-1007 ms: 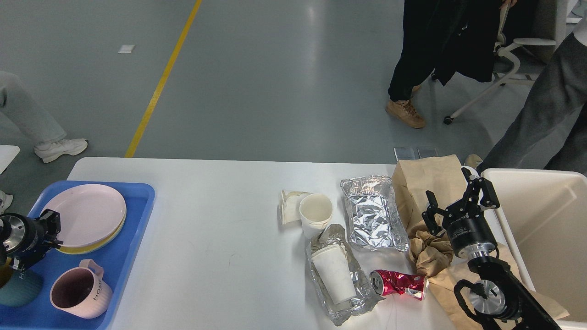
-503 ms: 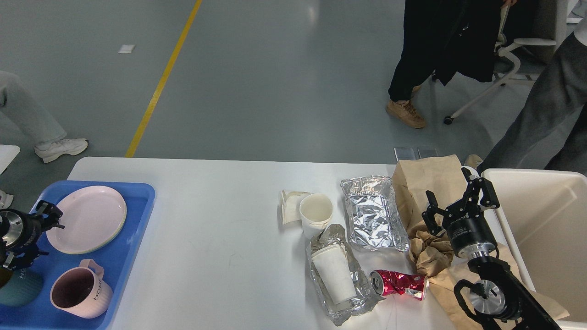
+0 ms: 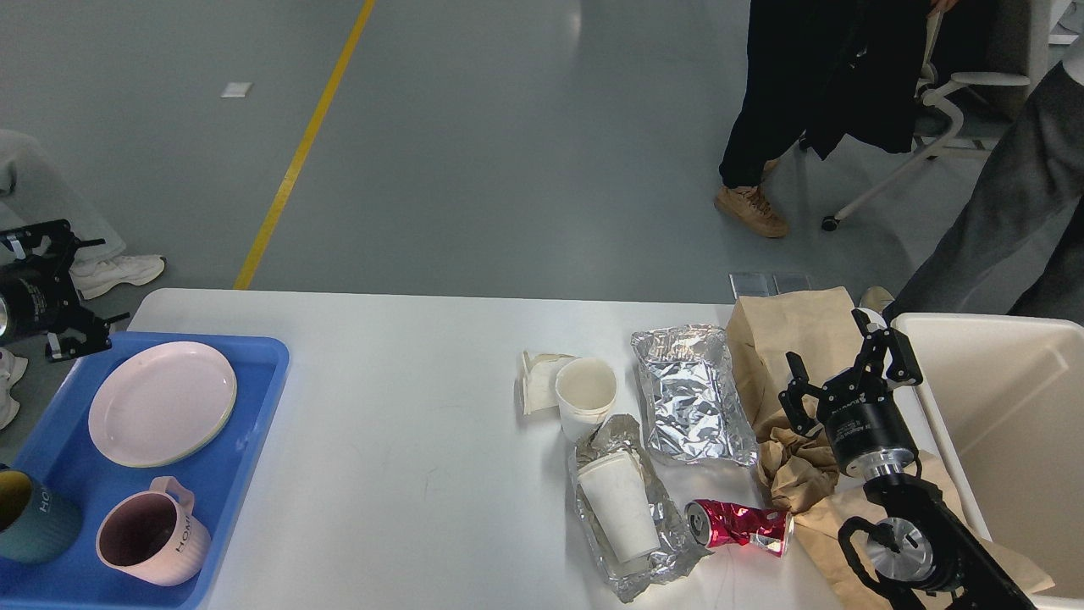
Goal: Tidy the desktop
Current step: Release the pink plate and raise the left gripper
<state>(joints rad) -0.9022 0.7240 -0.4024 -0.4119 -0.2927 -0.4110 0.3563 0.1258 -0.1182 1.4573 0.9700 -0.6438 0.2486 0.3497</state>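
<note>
Several pieces of litter crowd the desktop (image 3: 406, 440) near your right gripper (image 3: 847, 373), whose fingers stand apart and empty. Your left gripper (image 3: 42, 288) is open and empty too. Reaching over, you could knock the crushed red can (image 3: 738, 525). The pink mug (image 3: 148, 544) reads "HOM".

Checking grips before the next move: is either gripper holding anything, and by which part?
Nothing is held. The right gripper is open and empty above the brown paper bag; the left gripper holds nothing visible.
</note>
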